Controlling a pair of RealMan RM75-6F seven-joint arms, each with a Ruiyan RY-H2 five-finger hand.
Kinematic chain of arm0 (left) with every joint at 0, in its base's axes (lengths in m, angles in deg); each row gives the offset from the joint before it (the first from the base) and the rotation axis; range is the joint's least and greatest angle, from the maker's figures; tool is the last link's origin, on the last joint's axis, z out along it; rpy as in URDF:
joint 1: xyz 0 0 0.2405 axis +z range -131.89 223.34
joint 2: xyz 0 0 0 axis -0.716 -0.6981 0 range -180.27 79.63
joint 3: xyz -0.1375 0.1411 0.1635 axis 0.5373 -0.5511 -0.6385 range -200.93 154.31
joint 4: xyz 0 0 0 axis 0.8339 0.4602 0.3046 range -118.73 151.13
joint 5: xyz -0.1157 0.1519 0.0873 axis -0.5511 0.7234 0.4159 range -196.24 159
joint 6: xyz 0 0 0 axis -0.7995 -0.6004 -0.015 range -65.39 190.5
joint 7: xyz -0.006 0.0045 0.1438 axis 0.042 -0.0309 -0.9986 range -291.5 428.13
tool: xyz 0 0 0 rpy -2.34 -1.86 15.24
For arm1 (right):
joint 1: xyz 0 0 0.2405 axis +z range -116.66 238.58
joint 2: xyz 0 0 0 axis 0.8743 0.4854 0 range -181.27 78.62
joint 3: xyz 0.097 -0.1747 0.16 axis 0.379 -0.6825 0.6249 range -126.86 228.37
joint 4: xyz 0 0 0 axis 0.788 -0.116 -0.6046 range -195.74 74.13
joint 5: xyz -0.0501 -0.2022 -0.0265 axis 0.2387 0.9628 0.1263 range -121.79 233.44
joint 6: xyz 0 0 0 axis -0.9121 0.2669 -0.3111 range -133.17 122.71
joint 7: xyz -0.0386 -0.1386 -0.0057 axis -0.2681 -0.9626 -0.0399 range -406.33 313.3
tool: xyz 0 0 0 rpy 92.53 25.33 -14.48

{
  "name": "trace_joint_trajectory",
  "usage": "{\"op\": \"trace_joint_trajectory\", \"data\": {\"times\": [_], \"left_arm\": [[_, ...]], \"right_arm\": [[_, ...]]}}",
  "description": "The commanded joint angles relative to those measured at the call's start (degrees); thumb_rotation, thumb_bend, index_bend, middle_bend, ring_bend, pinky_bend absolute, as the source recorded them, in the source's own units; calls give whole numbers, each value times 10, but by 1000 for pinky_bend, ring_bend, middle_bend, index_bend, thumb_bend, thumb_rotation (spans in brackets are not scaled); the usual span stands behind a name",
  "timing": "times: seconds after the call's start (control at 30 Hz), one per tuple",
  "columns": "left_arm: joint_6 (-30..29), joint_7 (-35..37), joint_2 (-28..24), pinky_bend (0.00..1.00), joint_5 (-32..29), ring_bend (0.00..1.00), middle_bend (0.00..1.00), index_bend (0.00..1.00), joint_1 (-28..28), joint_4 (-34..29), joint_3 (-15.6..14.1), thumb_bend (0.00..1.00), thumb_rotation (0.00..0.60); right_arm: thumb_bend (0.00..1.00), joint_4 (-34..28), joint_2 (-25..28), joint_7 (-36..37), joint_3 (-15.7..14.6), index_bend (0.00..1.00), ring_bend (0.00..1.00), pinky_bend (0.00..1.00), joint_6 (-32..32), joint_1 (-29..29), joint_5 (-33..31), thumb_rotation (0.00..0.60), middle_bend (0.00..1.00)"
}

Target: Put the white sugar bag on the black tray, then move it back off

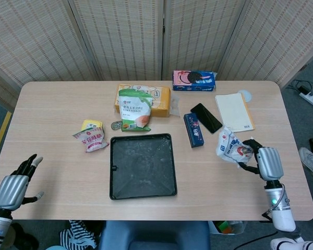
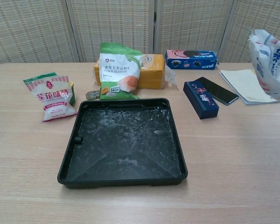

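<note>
The white sugar bag (image 1: 232, 149) with blue print hangs above the table's right side, well to the right of the black tray (image 1: 142, 166). My right hand (image 1: 265, 162) grips it from the right. In the chest view only the bag (image 2: 271, 63) shows at the right edge; the hand is out of that frame. The black tray (image 2: 123, 142) lies empty at the table's middle, dusted with white powder. My left hand (image 1: 14, 184) hovers with fingers spread, holding nothing, at the table's front left corner.
A pink-and-white snack bag (image 1: 91, 138), a corn starch bag (image 1: 135, 110) on a yellow pack, a cookie box (image 1: 194, 80), a dark blue box (image 1: 193, 129), a phone (image 1: 206, 117) and a notebook (image 1: 233, 112) lie around the tray.
</note>
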Motion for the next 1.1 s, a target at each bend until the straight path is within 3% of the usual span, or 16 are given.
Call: {"op": "trace_joint_trajectory", "data": {"times": [0.03, 0.23, 0.57, 0.67, 0.83, 1.1], "left_arm": [[-1, 3, -2, 393, 5, 124, 11, 42, 0, 0, -2, 220, 600], [4, 12, -4, 393, 10, 125, 11, 42, -2, 0, -4, 220, 600], [5, 32, -11, 400, 17, 126, 11, 42, -4, 1, -6, 221, 600], [3, 37, -12, 403, 19, 127, 11, 41, -4, 2, -6, 222, 600], [1, 44, -16, 404, 21, 128, 11, 42, -3, 1, -7, 223, 600], [0, 48, -17, 404, 26, 129, 11, 42, -3, 1, -9, 223, 600]], "right_arm": [[478, 36, -18, -11, 24, 745, 879, 1000, 9, -34, -19, 600, 746], [478, 71, -68, -77, 63, 745, 876, 1000, 6, -60, -31, 600, 746], [478, 52, -76, -204, 123, 745, 873, 998, 142, -22, -79, 600, 741], [479, 81, -93, -207, 138, 735, 855, 980, 186, -13, -94, 600, 713], [478, 126, -118, -189, 152, 630, 813, 929, 212, -5, -80, 600, 621], [478, 158, -141, -211, 174, 628, 811, 928, 244, 7, -78, 600, 619]]}}
